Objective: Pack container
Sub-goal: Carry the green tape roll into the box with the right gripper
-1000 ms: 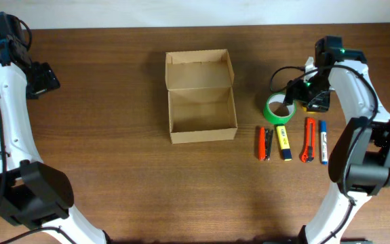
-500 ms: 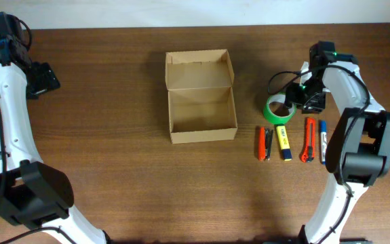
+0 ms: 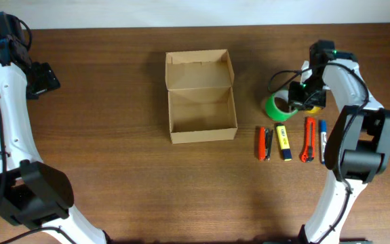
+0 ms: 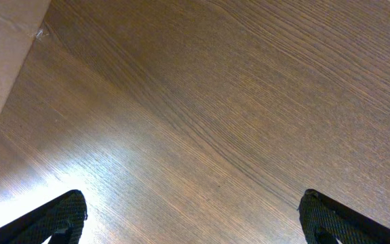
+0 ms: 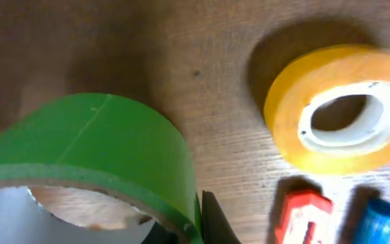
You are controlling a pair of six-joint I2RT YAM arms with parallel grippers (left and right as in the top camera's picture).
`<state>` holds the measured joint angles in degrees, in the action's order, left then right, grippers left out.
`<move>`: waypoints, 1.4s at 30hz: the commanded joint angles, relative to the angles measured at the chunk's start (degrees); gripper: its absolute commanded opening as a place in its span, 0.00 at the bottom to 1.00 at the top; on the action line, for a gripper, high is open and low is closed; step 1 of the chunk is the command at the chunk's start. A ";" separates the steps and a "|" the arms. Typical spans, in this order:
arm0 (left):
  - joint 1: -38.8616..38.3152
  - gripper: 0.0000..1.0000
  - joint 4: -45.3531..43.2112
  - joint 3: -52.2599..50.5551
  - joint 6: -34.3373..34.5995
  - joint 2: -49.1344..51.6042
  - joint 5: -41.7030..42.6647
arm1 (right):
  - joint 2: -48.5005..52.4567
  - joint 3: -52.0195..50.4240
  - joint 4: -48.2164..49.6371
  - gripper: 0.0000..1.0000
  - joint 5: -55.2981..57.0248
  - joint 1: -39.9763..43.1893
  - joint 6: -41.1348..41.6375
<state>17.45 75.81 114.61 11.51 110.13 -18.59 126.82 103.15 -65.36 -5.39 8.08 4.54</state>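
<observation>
Open box (image 3: 201, 116) at table (image 3: 113, 169) middle, flap back, right gripper (image 3: 295, 102) clenched on tilted green tape (image 3: 277, 108) right of box, yellow tape (image 5: 337, 112) beside it, left gripper (image 4: 193, 220) spread wide above table, far left.

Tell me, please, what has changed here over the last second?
The right pincer closed on the green tape roll and tilted it up. The left pincer stayed open; the cardboard box and the row of pens did not move.
</observation>
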 commanded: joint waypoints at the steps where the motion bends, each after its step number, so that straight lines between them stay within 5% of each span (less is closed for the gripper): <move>1: 0.35 1.00 0.00 -0.35 -0.90 -1.73 0.24 | -0.17 10.32 -3.06 0.04 -0.61 0.31 -1.36; 10: 0.35 1.00 -0.02 -0.35 -0.90 -1.73 0.24 | -0.17 46.95 -16.35 0.04 -1.92 -1.86 -6.54; 16: 0.35 1.00 -0.02 -0.35 -0.90 -1.73 0.24 | -0.17 58.38 -22.25 0.04 -14.49 -8.48 -19.34; 22: 0.35 1.00 -0.02 -0.35 -0.90 -1.73 0.24 | -0.17 57.48 -28.63 0.04 -15.54 -20.92 -30.56; 28: 0.35 1.00 -0.02 -0.35 -0.90 -1.73 0.24 | -0.07 52.19 -28.06 0.04 -5.09 -34.45 -32.65; 35: 0.35 1.00 -0.02 -0.35 -0.90 -1.73 0.24 | 0.00 37.66 -20.09 0.04 9.92 -42.86 -24.90; 42: 0.35 1.00 -0.02 -0.35 -0.90 -1.73 0.24 | 0.00 27.96 -12.35 0.04 11.65 -42.49 -18.47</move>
<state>17.45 75.79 114.56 11.51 110.13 -18.59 127.20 133.53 -79.85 2.92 -35.38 -18.63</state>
